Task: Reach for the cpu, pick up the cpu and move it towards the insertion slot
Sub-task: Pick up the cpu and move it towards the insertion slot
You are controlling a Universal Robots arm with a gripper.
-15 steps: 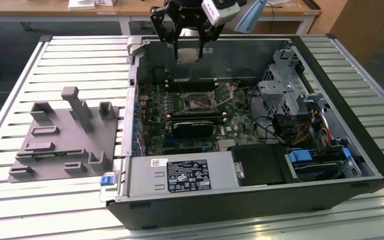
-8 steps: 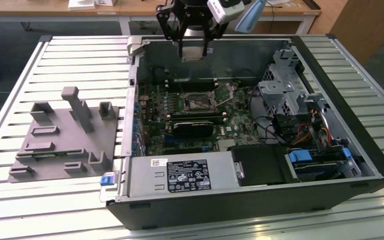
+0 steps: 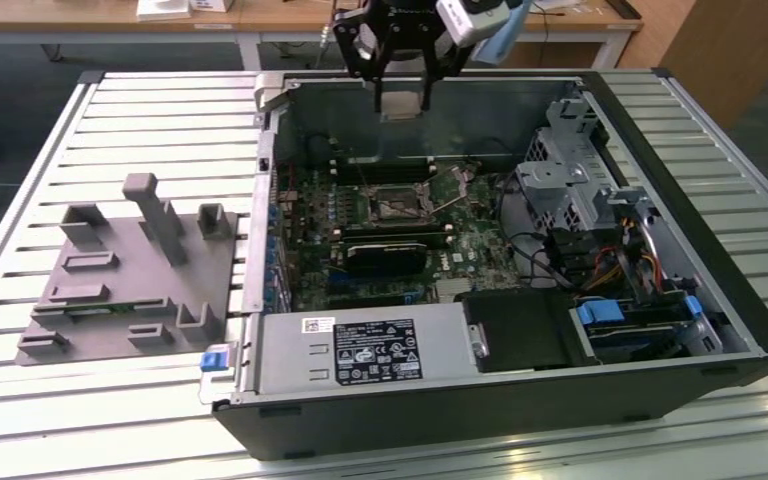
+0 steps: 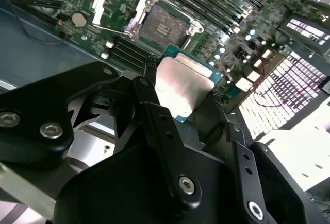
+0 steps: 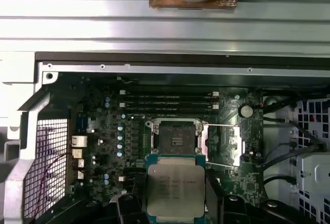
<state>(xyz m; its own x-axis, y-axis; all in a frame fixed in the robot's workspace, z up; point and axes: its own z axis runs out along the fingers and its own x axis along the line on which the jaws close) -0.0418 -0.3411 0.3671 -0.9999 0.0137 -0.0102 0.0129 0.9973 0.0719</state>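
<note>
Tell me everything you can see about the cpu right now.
The cpu is a flat square chip with a silvery metal top and a teal-green rim. It is held between the fingers of the gripper, raised above the motherboard inside the open computer case, its metal face in plain sight in both wrist views. It hangs just short of the insertion slot, whose frame is open, and is not yet seated in it.

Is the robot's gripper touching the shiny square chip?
Touching. In the second wrist view the gripper's black fingers clamp the cpu on both sides, above the motherboard.
</note>
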